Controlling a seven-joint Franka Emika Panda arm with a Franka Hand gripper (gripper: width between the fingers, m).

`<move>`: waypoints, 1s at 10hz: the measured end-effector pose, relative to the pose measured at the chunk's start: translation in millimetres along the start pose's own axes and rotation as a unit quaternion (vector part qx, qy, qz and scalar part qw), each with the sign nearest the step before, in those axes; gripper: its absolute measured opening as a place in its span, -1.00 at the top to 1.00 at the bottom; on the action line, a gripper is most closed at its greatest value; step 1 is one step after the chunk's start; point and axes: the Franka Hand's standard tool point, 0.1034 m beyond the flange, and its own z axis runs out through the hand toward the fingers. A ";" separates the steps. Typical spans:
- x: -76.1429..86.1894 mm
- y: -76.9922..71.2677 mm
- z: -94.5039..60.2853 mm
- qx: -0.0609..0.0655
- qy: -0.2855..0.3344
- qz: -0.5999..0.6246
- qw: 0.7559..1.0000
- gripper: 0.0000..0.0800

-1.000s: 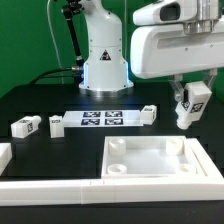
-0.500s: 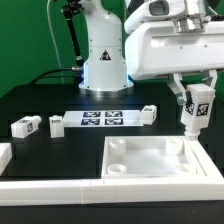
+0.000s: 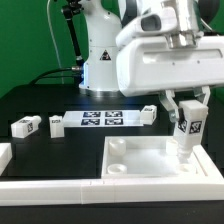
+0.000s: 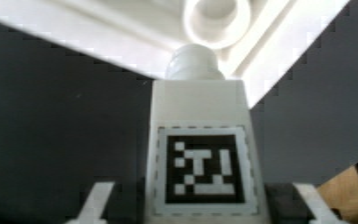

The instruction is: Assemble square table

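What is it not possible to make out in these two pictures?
- Exterior view: the held leg hides the table top's corner behind it.
- Exterior view: tags on the loose legs are too small to read.
- Wrist view: the gripper is mostly cut off by the edge.

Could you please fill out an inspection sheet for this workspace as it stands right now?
Surface: black table, matte.
Job's things: square tabletop lies rim-up near the front. The held leg is upright over the corner socket on the exterior view's right; contact cannot be told. Three loose legs lie behind: one, a second, a third.
Clutter: nothing seen beyond the marker board and the low border wall.
Grippers: gripper shut on the held leg.
Cables: dark cable beside the robot base.
Surroundings: green wall behind.
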 end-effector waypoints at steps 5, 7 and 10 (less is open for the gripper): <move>-13.0 -2.2 13.2 0.003 -0.007 -0.003 1.000 0.27; -16.4 -2.5 16.9 0.003 -0.007 -0.003 1.000 0.27; -20.6 -4.5 23.9 0.004 -0.004 -0.002 1.000 0.27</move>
